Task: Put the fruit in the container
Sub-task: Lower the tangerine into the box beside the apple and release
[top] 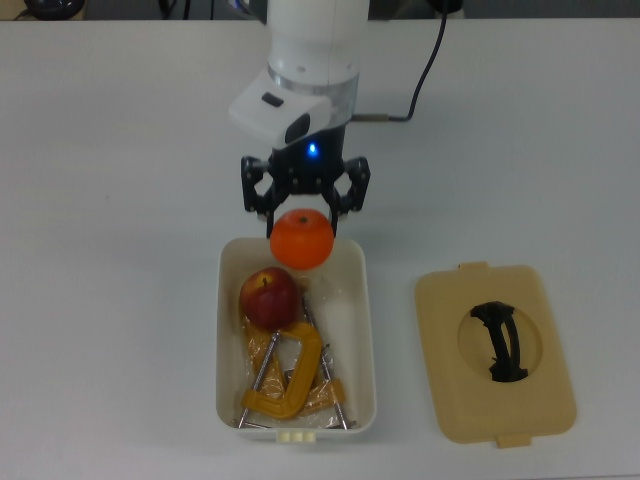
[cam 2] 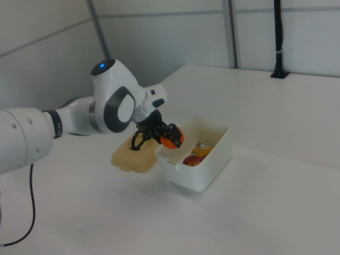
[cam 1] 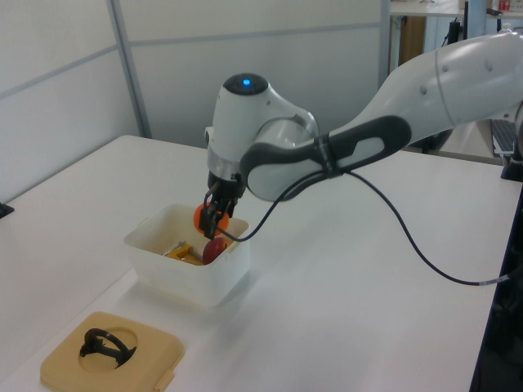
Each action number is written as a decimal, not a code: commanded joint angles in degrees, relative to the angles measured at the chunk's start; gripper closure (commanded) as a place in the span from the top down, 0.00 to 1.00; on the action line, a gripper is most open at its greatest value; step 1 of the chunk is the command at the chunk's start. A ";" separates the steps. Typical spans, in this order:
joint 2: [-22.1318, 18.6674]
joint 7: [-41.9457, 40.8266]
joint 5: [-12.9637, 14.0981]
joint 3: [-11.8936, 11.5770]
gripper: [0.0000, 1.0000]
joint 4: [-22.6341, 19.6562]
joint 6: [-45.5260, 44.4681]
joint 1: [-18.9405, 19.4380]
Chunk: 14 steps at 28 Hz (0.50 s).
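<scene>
Orange fruit held up over one end of the white tub.

Black fingers of the gripper are squeezed on the orange, which hangs in the air above the near end of the container. A red apple already sits inside the tub, next to yellow clamps. On the top view's right, a tan lid with a black handle lies flat on the white table.

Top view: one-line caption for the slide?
Claw holds the orange over the end of the white tub, where the apple and yellow clamps lie; lid alongside.
</scene>
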 commanded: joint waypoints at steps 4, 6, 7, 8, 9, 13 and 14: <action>2.75 3.92 -3.10 -0.39 0.83 0.08 5.56 -0.26; 2.66 3.92 -3.18 -0.39 1.00 -0.01 5.48 -0.26; 2.66 4.01 -3.10 -0.39 1.00 -0.01 5.30 -0.26; 2.57 4.01 -3.10 -0.39 1.00 -0.01 5.21 -0.26; 2.48 4.01 -3.01 -0.39 1.00 -0.01 5.13 -0.26; 0.82 4.01 -2.48 -0.48 1.00 -0.98 2.76 -0.79; 0.20 3.92 -2.31 -0.48 1.00 -0.98 1.19 -0.88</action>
